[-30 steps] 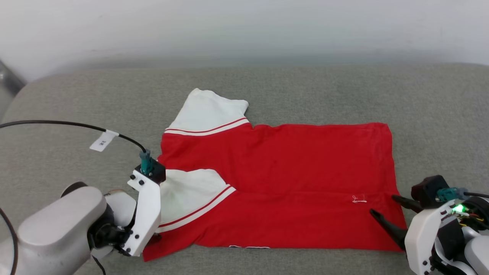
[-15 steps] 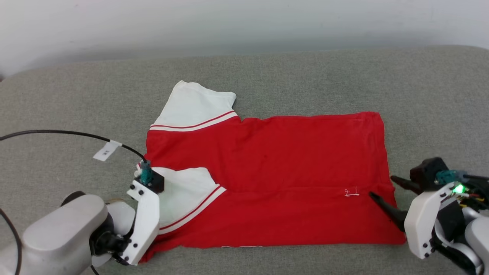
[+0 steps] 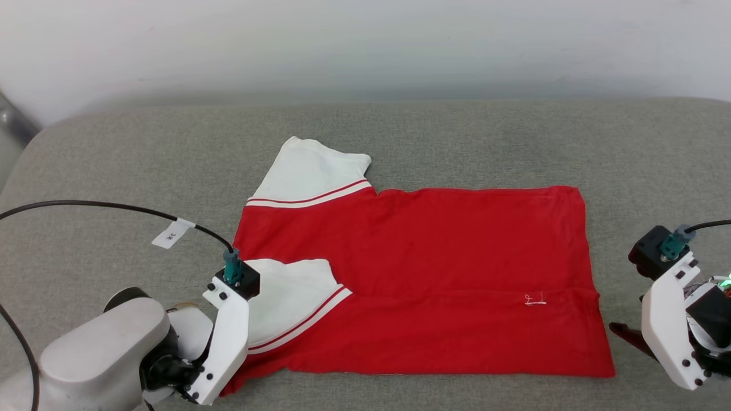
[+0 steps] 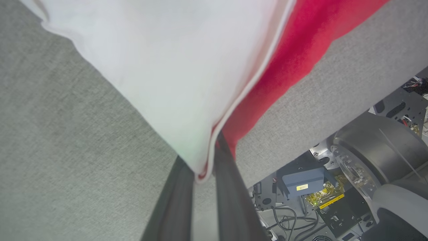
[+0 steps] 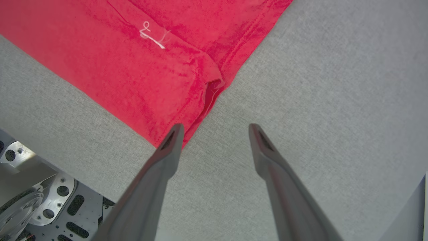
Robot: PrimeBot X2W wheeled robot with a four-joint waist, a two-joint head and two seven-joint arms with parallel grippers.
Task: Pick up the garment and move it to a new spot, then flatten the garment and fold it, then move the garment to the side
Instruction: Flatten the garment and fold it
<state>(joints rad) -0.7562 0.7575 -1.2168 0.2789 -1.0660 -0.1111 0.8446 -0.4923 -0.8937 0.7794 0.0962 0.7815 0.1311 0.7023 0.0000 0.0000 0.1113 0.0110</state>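
On the broad grey upholstered cushion (image 3: 114,160), the red soft-fabric T-shirt (image 3: 434,257) with white short sleeves lies flat. Its long axis runs across the robot's front, with the sleeves toward the left arm and the hem toward the right. The near sleeve (image 3: 285,291) is turned in over the red body, while the far sleeve (image 3: 311,171) sticks out toward the back.

The left gripper (image 4: 200,152) is pinched narrow on the near sleeve-end corner, with white and red fabric caught between its fingers. The right gripper (image 5: 215,129) is spread wide and holds nothing. It sits just off the near hem corner, and one fingertip touches or overlaps the red edge below the small white embroidered mark (image 5: 152,35); I cannot tell which.

The next fold likely depends on that corner. It lies just ahead and to the inner side of the right gripper, so a short reach forward would probably put the hem between the fingers to match the left arm's hold.
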